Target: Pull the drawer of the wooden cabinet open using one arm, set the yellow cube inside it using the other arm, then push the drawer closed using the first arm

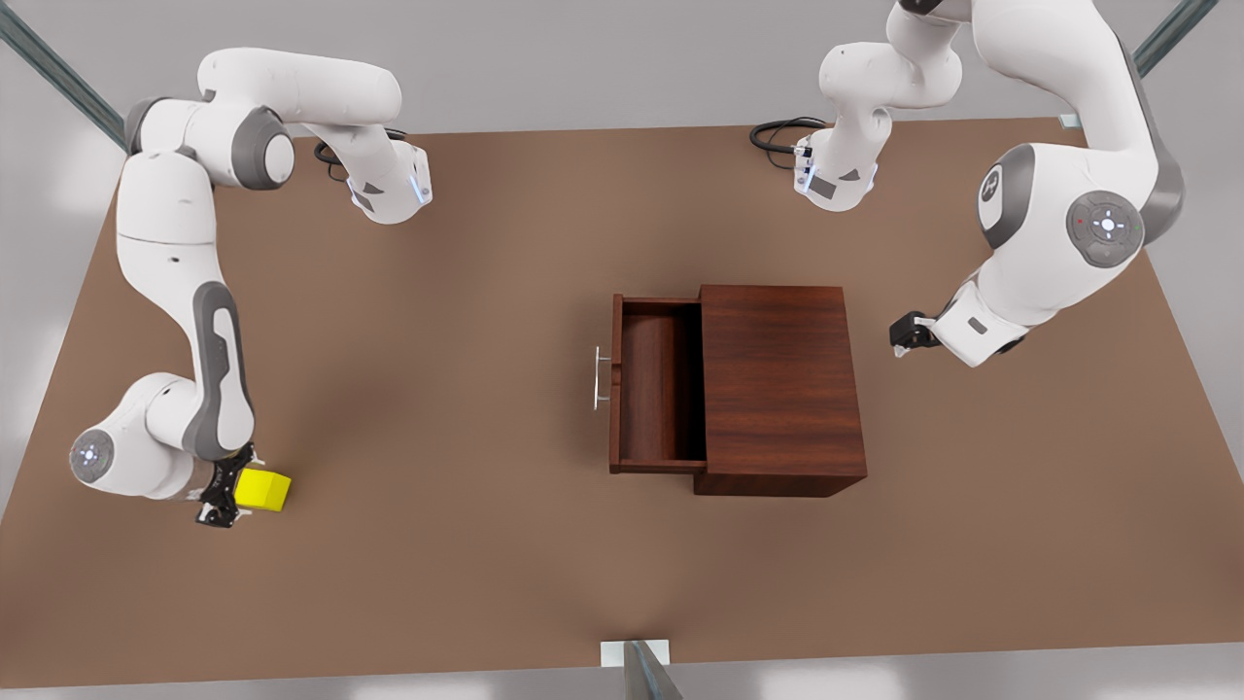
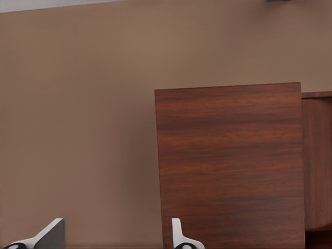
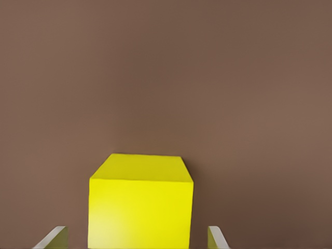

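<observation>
The wooden cabinet (image 1: 782,389) stands mid-table, and its drawer (image 1: 656,384) is pulled out toward the front view's left, empty, with the silver handle (image 1: 601,379) in front. The yellow cube (image 1: 264,489) rests on the table at the front view's lower left. My right gripper (image 1: 222,498) is down at the cube. In the right wrist view its open fingers (image 3: 54,237) flank the yellow cube (image 3: 140,207) with small gaps on both sides. My left gripper (image 1: 904,335) hovers open to the right of the cabinet, facing the wooden cabinet's (image 2: 231,166) back.
The brown table (image 1: 466,292) has bare surface between the cube and the drawer. Both arm bases and black cables (image 1: 777,131) sit along the far edge. A small white bracket (image 1: 634,653) sits at the near edge.
</observation>
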Robot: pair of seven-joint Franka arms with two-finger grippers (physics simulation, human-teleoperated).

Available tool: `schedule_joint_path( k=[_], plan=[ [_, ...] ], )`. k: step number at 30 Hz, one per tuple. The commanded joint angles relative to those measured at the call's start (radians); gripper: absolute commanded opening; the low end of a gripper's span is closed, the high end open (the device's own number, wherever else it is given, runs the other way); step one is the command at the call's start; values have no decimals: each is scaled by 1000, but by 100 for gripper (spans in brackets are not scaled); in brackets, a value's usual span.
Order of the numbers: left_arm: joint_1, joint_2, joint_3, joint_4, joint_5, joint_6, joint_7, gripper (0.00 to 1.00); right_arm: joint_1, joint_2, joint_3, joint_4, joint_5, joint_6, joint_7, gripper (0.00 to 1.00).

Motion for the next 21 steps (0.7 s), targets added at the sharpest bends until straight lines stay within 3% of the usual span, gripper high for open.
schedule_joint_path(
  k=[1,21],
  plan=[
    [-5,-2,-1,-3,3,0,23,100,-1,5,0,1,-1,9,70,100],
    [2,-2,6,-2,1,-7,31,100,-2,42,-5,-19,13,87,74,98]
  ],
)
